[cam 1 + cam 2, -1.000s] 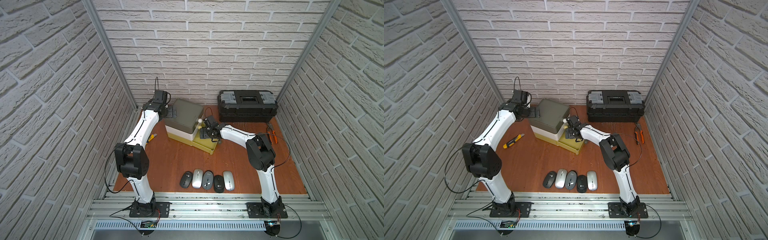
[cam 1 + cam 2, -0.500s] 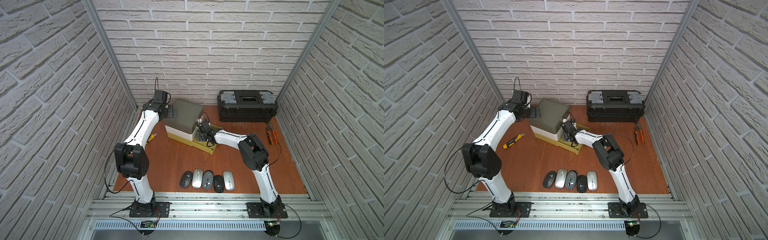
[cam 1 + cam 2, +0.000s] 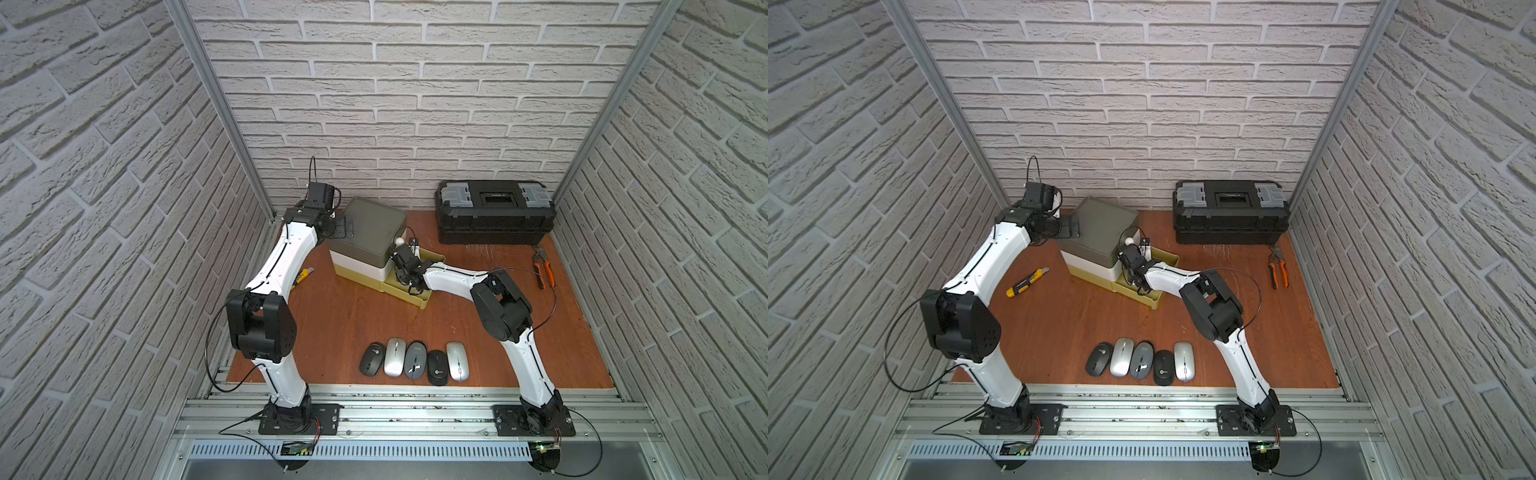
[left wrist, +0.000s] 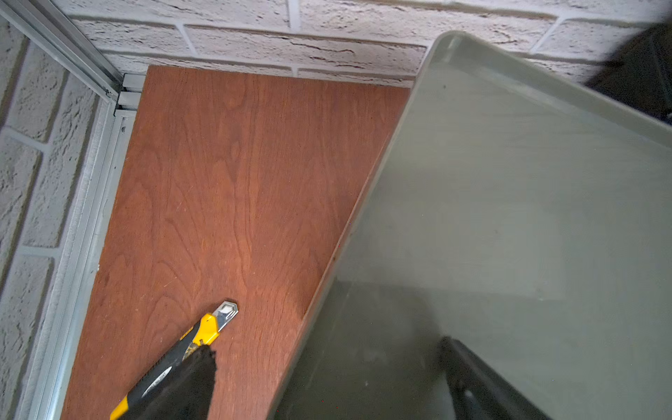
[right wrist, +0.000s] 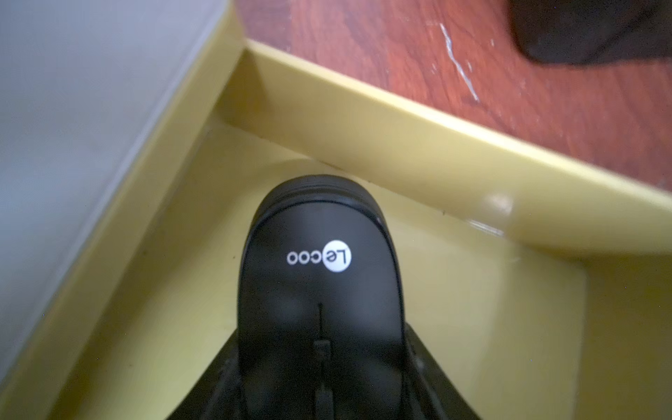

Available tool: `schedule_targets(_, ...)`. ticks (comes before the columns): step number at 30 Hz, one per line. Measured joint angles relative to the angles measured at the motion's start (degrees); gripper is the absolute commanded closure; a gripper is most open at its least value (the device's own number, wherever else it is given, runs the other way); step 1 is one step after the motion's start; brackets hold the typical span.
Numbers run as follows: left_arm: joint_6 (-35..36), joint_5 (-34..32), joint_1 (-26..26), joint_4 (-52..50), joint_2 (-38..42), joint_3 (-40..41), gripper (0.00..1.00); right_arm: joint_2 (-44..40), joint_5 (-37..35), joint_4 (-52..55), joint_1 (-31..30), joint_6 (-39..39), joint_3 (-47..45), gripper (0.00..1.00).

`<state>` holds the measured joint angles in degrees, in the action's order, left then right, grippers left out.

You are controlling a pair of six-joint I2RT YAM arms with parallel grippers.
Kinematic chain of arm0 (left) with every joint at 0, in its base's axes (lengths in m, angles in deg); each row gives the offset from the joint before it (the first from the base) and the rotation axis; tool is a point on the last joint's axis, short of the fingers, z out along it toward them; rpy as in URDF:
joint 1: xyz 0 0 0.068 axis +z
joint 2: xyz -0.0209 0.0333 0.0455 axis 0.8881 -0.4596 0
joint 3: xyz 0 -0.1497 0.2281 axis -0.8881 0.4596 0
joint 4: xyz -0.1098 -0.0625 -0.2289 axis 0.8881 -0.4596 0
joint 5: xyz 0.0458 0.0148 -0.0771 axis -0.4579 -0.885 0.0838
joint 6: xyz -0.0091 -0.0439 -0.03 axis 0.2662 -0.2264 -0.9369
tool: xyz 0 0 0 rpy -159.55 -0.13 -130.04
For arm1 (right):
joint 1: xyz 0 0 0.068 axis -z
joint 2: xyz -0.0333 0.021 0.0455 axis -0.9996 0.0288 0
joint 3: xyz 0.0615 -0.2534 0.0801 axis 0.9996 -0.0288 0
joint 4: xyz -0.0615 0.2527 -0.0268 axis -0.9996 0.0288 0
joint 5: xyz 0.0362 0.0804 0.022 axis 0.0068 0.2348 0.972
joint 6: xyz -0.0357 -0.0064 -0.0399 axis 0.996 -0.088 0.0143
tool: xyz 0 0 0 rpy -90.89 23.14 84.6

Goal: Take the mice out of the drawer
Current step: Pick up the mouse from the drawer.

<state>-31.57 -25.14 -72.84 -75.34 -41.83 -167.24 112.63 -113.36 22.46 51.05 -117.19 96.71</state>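
Note:
The olive-yellow drawer [image 3: 420, 300] stands pulled out from the bottom of the grey-topped drawer unit [image 3: 370, 232]. Inside it lies a black mouse [image 5: 320, 254] with a white round logo. My right gripper [image 5: 322, 363] reaches down into the drawer [image 3: 1152, 300], its jaws pressed against both sides of that mouse. Several more mice [image 3: 415, 360], black, silver and grey, lie in a row near the table's front edge. My left gripper [image 4: 327, 382] is open at the unit's back left corner, one finger over the lid, the other beside it.
A yellow-black utility knife [image 3: 1026, 282] lies left of the unit. A black toolbox [image 3: 494, 212] stands at the back right, with orange-handled pliers [image 3: 543, 266] in front of it. A white knob [image 3: 399, 241] sticks out of the unit's front by my right wrist.
My right gripper has moved left and down into the drawer, and its jaws have closed in on the black mouse. The left arm has not moved.

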Motion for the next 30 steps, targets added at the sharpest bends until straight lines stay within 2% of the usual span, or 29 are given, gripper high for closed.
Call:
schedule_targets(1,-0.02,0.02,0.0,0.26,0.13,0.28,0.02,0.0,0.11,0.0,0.02,-0.02,0.0,0.89)
schedule_targets(2,-0.02,0.09,0.0,0.55,0.39,0.66,0.02,0.0,0.13,0.04,0.02,0.0,0.0,0.91)
schedule_targets(11,-0.02,0.39,0.0,1.03,0.98,1.53,0.02,-1.53,1.16,0.33,0.63,0.24,-1.99,0.93)
schedule_targets(21,-0.11,0.46,-0.04,1.05,0.98,1.53,0.02,-7.41,4.09,1.68,0.83,1.62,-8.28,0.94)
schedule_targets(25,-0.11,0.46,-0.04,1.05,0.96,1.51,0.02,-12.59,5.55,2.21,0.83,2.25,-11.3,0.94)
schedule_targets(30,-0.11,0.61,-0.04,1.09,0.81,1.38,0.02,-23.58,6.67,3.1,0.98,3.19,-14.47,0.94)
